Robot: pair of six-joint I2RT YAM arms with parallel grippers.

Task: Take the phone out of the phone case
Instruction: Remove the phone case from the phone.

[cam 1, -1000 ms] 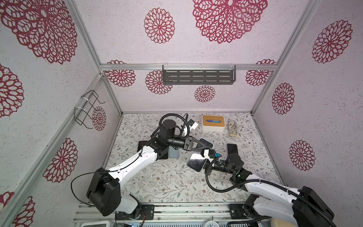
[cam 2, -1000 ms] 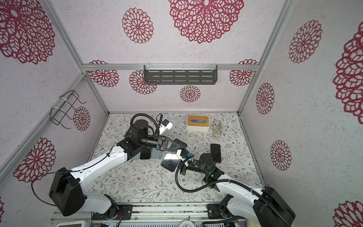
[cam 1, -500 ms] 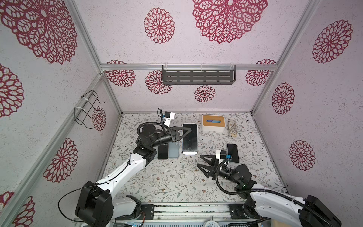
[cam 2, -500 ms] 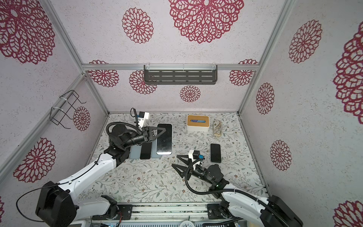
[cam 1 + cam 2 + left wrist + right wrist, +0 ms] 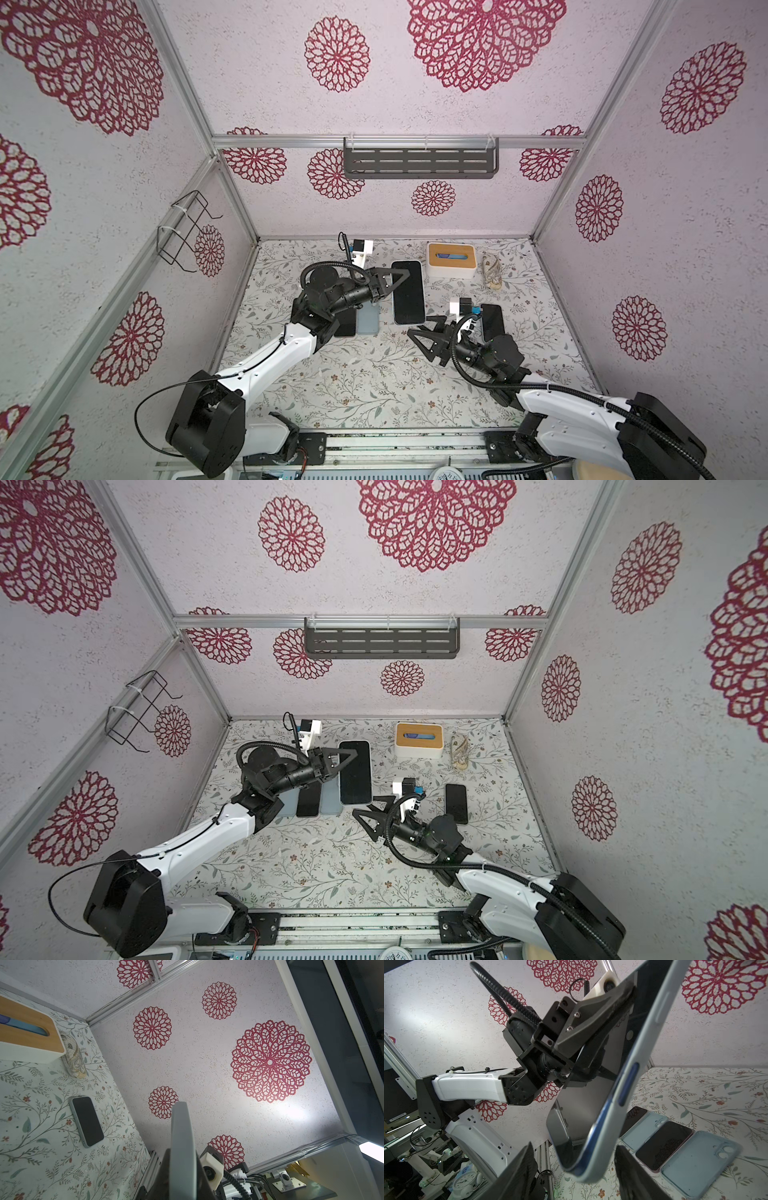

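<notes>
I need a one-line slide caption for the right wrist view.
Left pincer shut on the cased phone, held above empty cases and phones; right pincer open nearby.

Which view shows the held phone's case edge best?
Right wrist: the case edge runs across the frame, with the blue phone side showing beside it. Both top views show mostly the screen, gripped by the left tool; the left wrist shows a blurred, edge-on sliver.

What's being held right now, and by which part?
The left gripper pinches the cased phone by one long edge; the right gripper is open, empty.
</notes>
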